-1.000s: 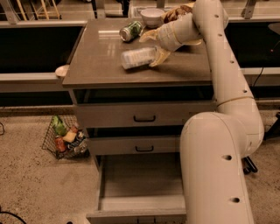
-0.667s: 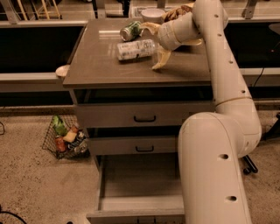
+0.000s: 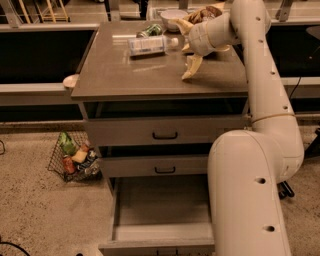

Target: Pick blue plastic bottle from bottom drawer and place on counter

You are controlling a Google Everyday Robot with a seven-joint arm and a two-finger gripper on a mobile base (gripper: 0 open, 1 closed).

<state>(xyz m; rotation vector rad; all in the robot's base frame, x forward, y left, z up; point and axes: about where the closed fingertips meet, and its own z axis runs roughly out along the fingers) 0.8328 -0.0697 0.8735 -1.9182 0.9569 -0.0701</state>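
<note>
The blue plastic bottle [image 3: 149, 45] lies on its side on the counter [image 3: 150, 75], toward the back, with its white cap pointing right. My gripper [image 3: 183, 50] is over the counter just right of the bottle's cap end. Its fingers are spread wide, one finger [image 3: 191, 67] pointing down at the counter and the other up toward the back. They are not closed on the bottle. The bottom drawer [image 3: 160, 205] is pulled out below and its grey floor is bare.
A green-labelled can [image 3: 150, 30] lies just behind the bottle. A white bowl [image 3: 172, 15] and a brown crumpled bag [image 3: 205, 12] sit at the counter's back. The two upper drawers [image 3: 165, 132] are closed. A wire basket [image 3: 75, 157] of items stands on the floor left of the cabinet.
The bottle has moved toward the back left of the counter, close to the green can. The gripper has moved right, away from it, and stands spread beside its cap end.
</note>
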